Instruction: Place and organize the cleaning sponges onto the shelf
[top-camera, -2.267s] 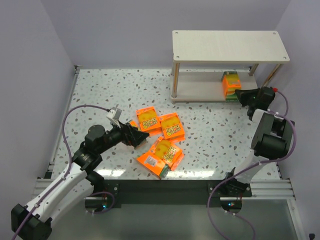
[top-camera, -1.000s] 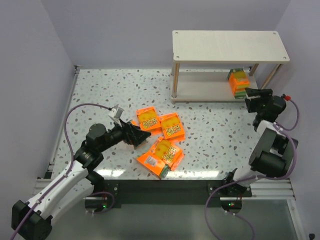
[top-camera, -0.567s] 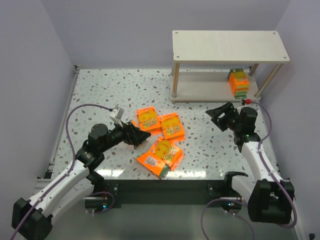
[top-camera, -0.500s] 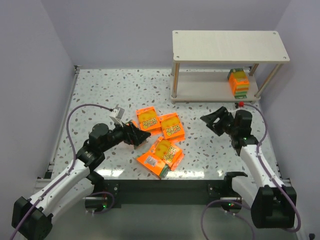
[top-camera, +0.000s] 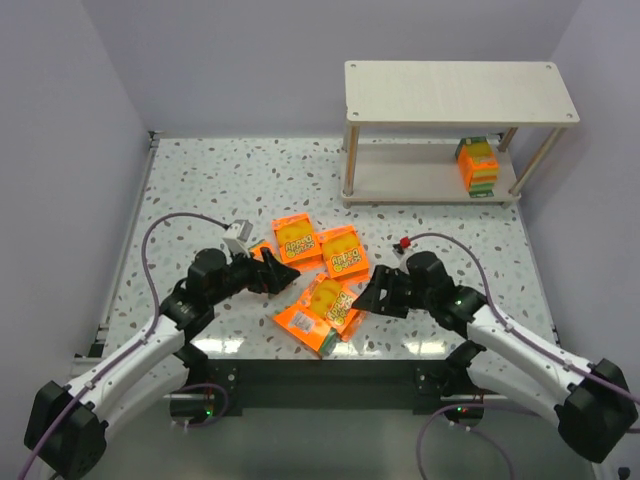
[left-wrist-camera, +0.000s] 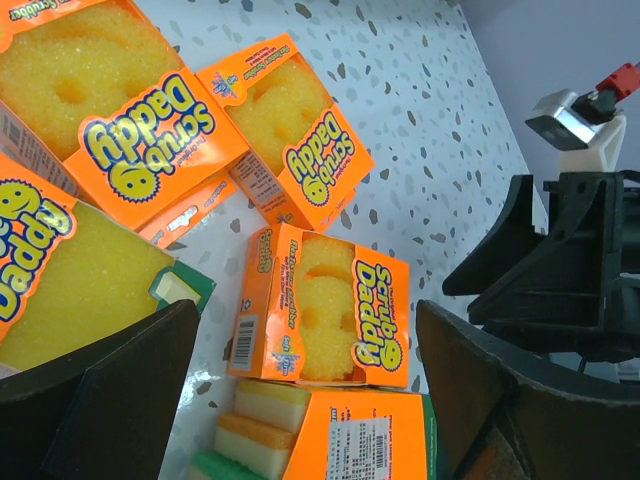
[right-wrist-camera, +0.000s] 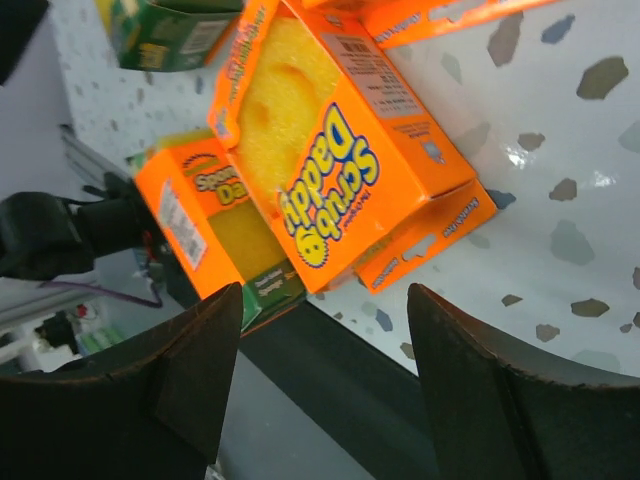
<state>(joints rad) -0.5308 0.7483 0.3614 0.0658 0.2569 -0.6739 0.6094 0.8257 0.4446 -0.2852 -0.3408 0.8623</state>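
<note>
While nothing's gripped and both sets of fingers are spread wide, the left gripper (top-camera: 283, 275) is held at the left edge of the cleaning sponges (top-camera: 343, 250), and the right gripper (top-camera: 365, 297) is aimed at the pile from the right, just beside it. Five packs are heaped on the table (top-camera: 200, 180), some overlapping. A sixth pack (top-camera: 477, 166) is parked on the lower board of the shelf (top-camera: 460, 92), right end.

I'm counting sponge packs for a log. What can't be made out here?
Top external: the stored pack hides the part of the shelf's lower tier right behind it.
Top external: the left gripper covers most of the leftmost pack.
Left wrist: the bottom pack is cut off by the frame edge.
Right wrist: the top pack is cropped.
</note>
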